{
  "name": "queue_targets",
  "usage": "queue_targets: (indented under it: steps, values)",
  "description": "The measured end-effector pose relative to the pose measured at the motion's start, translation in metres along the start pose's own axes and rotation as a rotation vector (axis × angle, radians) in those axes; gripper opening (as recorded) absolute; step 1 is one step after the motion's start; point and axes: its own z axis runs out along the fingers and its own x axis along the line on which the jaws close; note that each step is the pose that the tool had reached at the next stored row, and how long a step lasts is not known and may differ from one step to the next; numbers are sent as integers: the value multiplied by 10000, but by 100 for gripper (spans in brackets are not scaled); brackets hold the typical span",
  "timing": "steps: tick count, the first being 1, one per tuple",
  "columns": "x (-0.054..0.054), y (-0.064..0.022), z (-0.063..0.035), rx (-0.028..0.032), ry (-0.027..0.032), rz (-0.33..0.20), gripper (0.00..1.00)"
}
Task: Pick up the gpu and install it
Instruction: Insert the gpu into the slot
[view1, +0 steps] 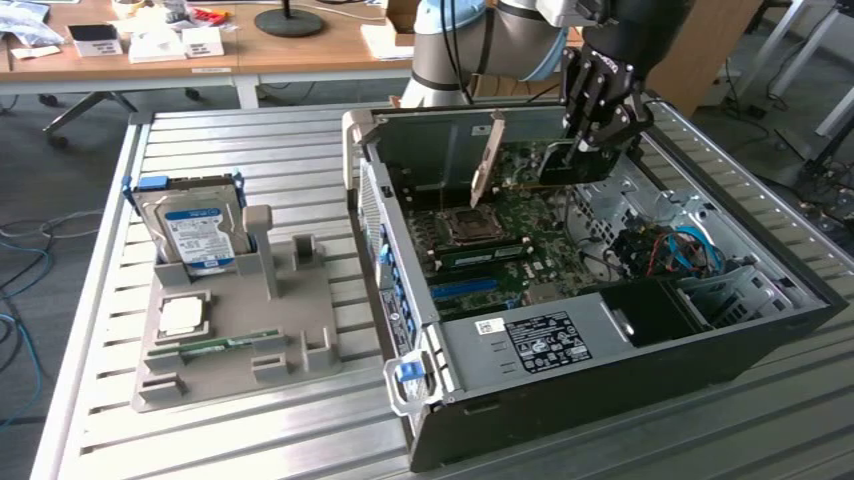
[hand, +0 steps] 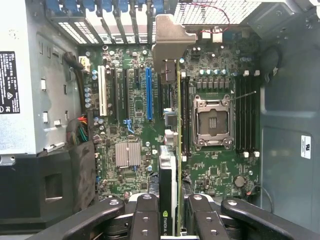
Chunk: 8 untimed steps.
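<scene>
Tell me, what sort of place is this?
Probably a robotics lab or workshop: a robot's tool holds a gpu inside an open computer case on a slatted metal table, with cluttered desks behind.

The setting is a robotics lab. An open computer case (view1: 641, 385) with its motherboard (hand: 130, 100) bared sits on a table (view1: 240, 440) of ribbed aluminium slats, and a robot arm (view1: 467, 45) rises just behind the case. Beside the case, toward the exterior view's left, a grey moulded fixture (view1: 254, 330) holds a hard drive (view1: 196, 232) upright. Farther behind the case stands a wooden desk (view1: 320, 50) carrying small boxes and what may be a lamp base (view1: 290, 20). Loose cables (view1: 20, 250) trail on the floor.
</scene>
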Motion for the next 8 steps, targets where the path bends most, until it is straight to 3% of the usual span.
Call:
queue_targets:
  steps: [8]
  values:
    - [4,0,88,0,0,0,27]
